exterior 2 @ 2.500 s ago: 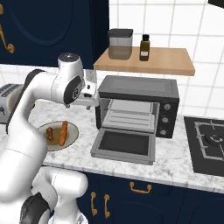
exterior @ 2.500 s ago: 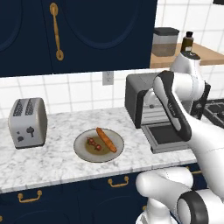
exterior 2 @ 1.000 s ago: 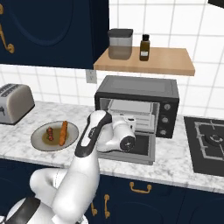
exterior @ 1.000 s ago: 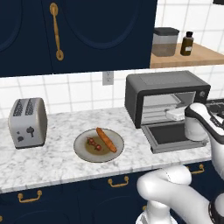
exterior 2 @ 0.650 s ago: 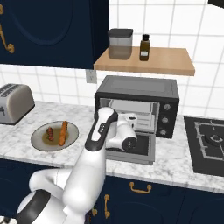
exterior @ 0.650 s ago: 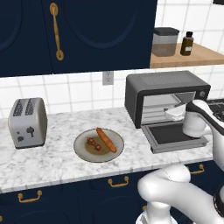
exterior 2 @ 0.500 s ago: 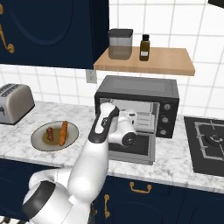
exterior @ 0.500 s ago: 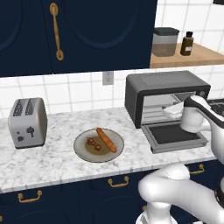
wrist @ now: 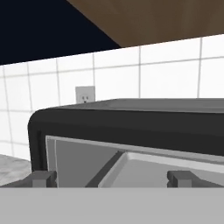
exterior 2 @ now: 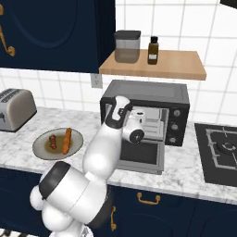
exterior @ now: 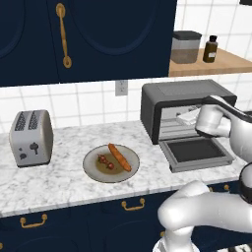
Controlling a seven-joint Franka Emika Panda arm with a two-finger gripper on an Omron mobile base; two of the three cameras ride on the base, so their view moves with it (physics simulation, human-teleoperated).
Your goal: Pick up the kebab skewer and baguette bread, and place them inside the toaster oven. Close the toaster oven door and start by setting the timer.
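The gripper (wrist: pixel 111 177) stands fully open and empty at the mouth of the boxy black toaster oven (exterior: pixel 184 106), above its dropped glass toaster oven door (exterior: pixel 197 152). The kebab skewer (exterior: pixel 105 161) and the smooth orange-brown baguette bread (exterior: pixel 119 157) lie well to the gripper's left on a round plate (exterior: pixel 93 170), the loaf's long axis running diagonally

Two base cameras behind the arm, one hand camera up close.

Both base views look forward and down at the same bench (exterior: pixel 59 179), the toaster oven (exterior: pixel 184 98) at right of frame from the left, centre from the right. The hand view faces its open mouth from very near.
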